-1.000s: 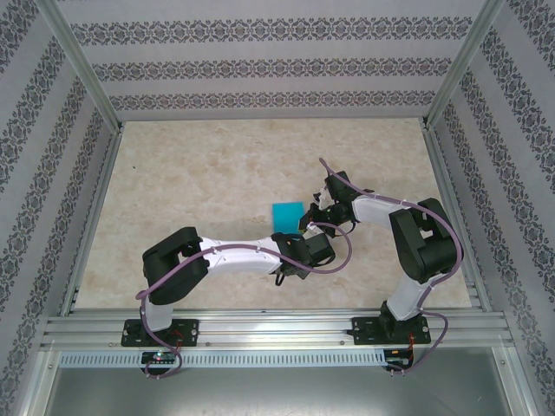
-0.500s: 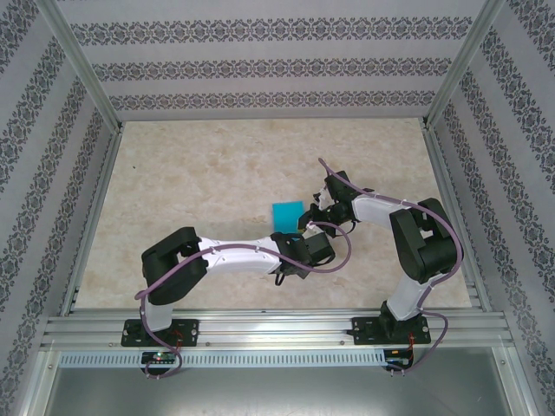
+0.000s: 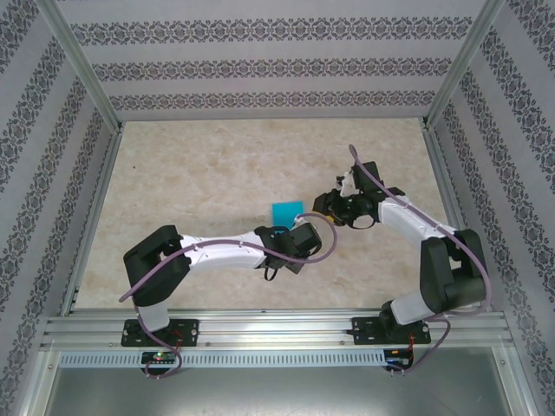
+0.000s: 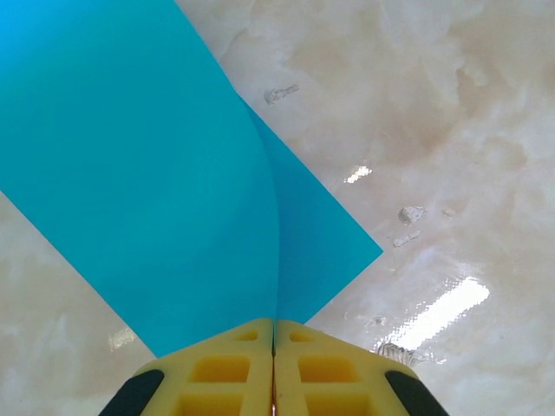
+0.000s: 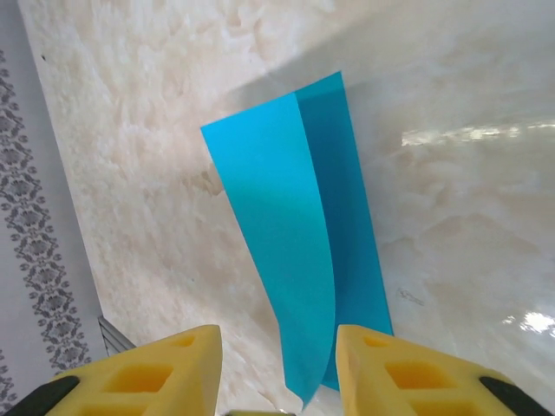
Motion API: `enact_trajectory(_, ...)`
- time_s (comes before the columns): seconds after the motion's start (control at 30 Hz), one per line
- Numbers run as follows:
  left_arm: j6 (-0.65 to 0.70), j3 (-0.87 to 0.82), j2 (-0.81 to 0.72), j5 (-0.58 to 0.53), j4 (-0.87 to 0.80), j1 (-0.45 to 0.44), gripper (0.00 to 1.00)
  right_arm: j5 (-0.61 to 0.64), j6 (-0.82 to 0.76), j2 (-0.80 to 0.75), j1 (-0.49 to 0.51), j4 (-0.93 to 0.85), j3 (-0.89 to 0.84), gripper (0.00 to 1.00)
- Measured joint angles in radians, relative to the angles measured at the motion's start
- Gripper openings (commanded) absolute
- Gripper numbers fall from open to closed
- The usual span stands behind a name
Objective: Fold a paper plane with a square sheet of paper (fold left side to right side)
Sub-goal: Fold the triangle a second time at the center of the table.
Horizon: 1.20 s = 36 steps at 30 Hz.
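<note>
Left wrist: left claw (image 4: 275, 334) pinching square sheet of paper (image 4: 147, 173) edge; right wrist: right claw (image 5: 277, 347) spread, sheet end between.

One square sheet of paper (image 3: 286, 213), teal-blue and doubled into two layers, sits just ahead of both hands. One table (image 3: 173, 173). Two arms: the left arm (image 3: 217, 253) and the right arm (image 3: 412, 224). Two grippers: the left gripper (image 4: 275, 328) and the right gripper (image 5: 277, 347), with two yellow fingers (image 5: 165, 373) each.

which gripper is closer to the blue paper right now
Left. The left gripper is shut on the near edge of the sheet of paper, so it touches it. The right gripper stands open at the sheet's right side, a corner showing between its spread fingers, unpinched.
</note>
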Motion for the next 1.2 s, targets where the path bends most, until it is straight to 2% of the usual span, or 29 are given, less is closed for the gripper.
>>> enact_trajectory(0.33,-0.021,-0.080,-0.051,0.151,0.122,0.064,0.13,0.008,-0.009,-0.087,-0.008,0.005,-0.155,0.25)
enact_trajectory(0.47,-0.025,-0.092,-0.056,0.183,0.143,0.084,0.13,0.007,-0.011,-0.111,-0.008,0.016,-0.216,0.21)
enact_trajectory(0.57,-0.029,-0.102,-0.059,0.204,0.159,0.091,0.13,0.005,-0.008,-0.121,0.000,0.029,-0.249,0.13)
enact_trajectory(0.67,-0.035,-0.113,-0.062,0.231,0.178,0.098,0.14,0.005,-0.002,-0.121,0.025,0.051,-0.270,0.09)
enact_trajectory(0.97,-0.043,-0.139,-0.074,0.300,0.206,0.124,0.16,0.008,0.032,-0.066,0.145,0.127,-0.280,0.07)
enact_trajectory(1.2,-0.043,-0.151,-0.090,0.336,0.210,0.144,0.14,0.023,0.051,-0.032,0.191,0.159,-0.280,0.07)
